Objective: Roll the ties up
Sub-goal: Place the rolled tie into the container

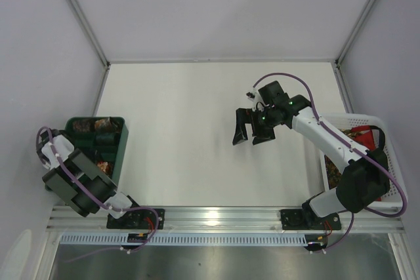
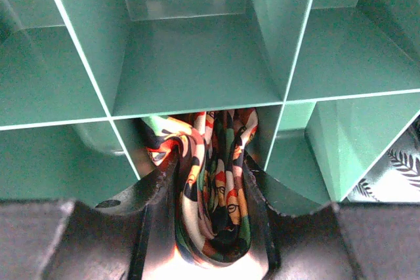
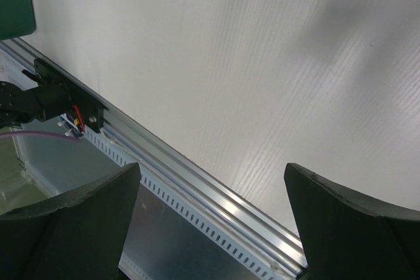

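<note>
My left gripper [image 2: 213,162] is shut on a rolled tie [image 2: 216,195] with a dark ground and red, orange, green and cream pattern. It holds the roll at the mouth of one compartment of the green divided box [image 2: 197,63]. In the top view the left arm hangs over that box [image 1: 118,137], which holds other rolled ties [image 1: 100,126]. My right gripper [image 1: 252,130] is open and empty above the middle right of the white table; its fingers [image 3: 72,221] frame only bare table and rail. More ties [image 1: 357,137] lie in the white basket.
The white slatted basket [image 1: 394,162] stands at the table's right edge, beside the right arm. An aluminium rail [image 1: 223,218] runs along the near edge. The green box's neighbouring compartments [image 2: 354,50] look empty. Grey walls enclose the table.
</note>
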